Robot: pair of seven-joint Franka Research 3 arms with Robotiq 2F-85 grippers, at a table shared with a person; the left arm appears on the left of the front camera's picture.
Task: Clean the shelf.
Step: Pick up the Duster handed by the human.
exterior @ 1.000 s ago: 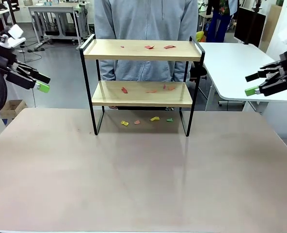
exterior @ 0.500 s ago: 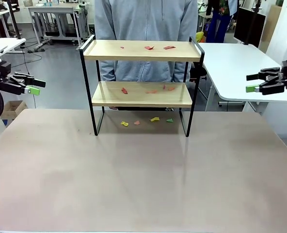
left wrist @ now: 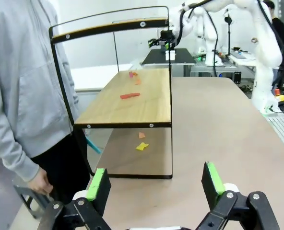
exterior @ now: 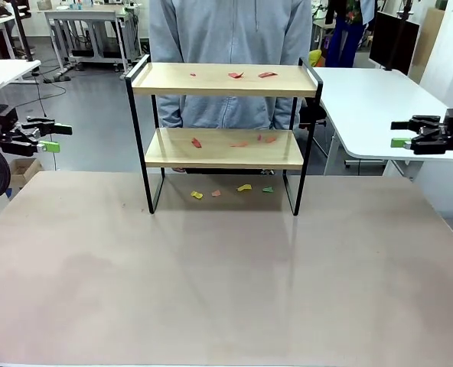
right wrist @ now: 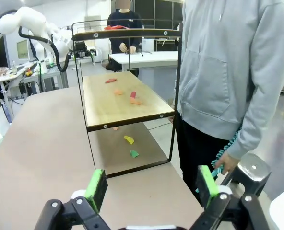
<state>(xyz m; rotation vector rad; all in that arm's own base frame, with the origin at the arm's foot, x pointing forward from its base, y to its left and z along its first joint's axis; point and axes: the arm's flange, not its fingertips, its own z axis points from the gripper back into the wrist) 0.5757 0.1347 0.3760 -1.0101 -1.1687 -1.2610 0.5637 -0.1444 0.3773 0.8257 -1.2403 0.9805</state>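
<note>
Left gripper (exterior: 57, 137) and right gripper (exterior: 399, 134) hover off the two side edges of the counter (exterior: 226, 283), both released, fingers spread wide, holding and touching nothing. I judge the cleaning has not yet begun and the step in hand is the approach. The counter, a broad pale surface, is bare across its near half. A person (exterior: 230, 30) in a grey hooded top stands at its far side, directly behind the shelf (exterior: 165, 79), with one hand lowered and gripping something teal that is too hidden to name. The shelf stands upright at the far middle of the counter, well apart from both grippers, each of which faces one of its open ends. Its two wooden boards sit level inside the black frame. The next move probably calls for one arm to swing inward at board height, clear the raised side rail, and either close its fingers down on the litter or sweep it off. The pieces are thin and flat, so pinching them looks awkward. A few red scraps (exterior: 236, 74) lie on the top board. Red and orange bits (exterior: 197, 142) lie on the lower board. Yellow, pink and green bits (exterior: 244, 186) lie on the counter between the shelf's legs.
</note>
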